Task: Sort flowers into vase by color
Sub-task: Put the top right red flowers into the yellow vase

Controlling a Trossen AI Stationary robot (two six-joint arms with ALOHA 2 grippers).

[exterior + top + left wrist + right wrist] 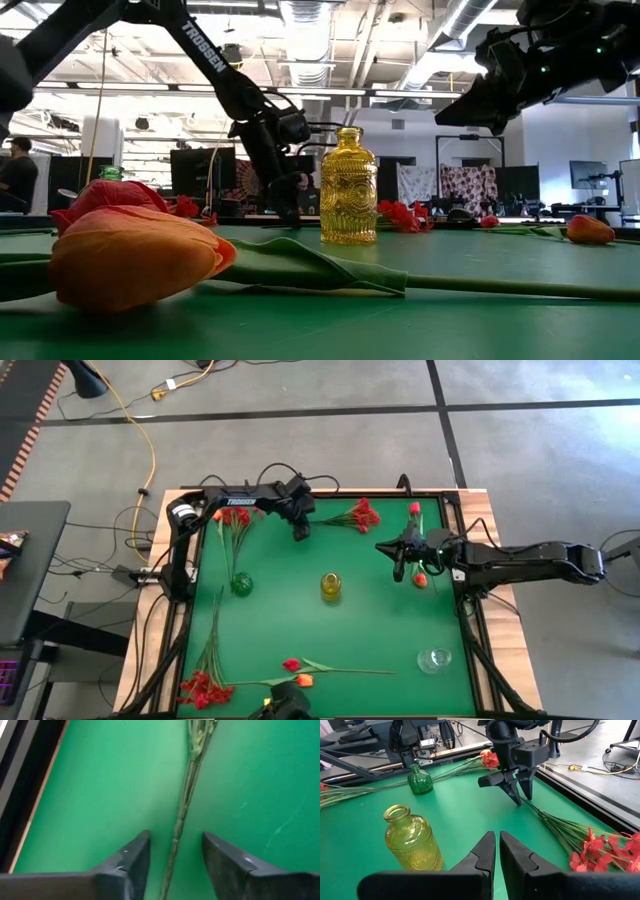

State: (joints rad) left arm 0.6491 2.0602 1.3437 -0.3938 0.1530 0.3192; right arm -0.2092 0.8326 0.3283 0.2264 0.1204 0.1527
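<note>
A bunch of small red blossoms (362, 515) (602, 849) lies flat on the green mat near the far edge, its thin stem (183, 807) pointing toward the table's left. My left gripper (300, 532) (521, 797) points down over the stem's free end. It is open, with a finger on either side of the stem (176, 840) and a gap showing on both sides. My right gripper (398, 565) (497, 837) hovers shut and empty right of the yellow vase (330, 586). An orange tulip (421, 580) and a red bud (414, 508) lie beside it.
A green vase (241, 584) stands to the left, with red and orange flowers (232, 520) beyond it toward the far edge. A clear vase (435, 659) is at the near right. Along the near edge lie a red bunch (205, 688), a red bud (291, 664) and an orange tulip (304, 681).
</note>
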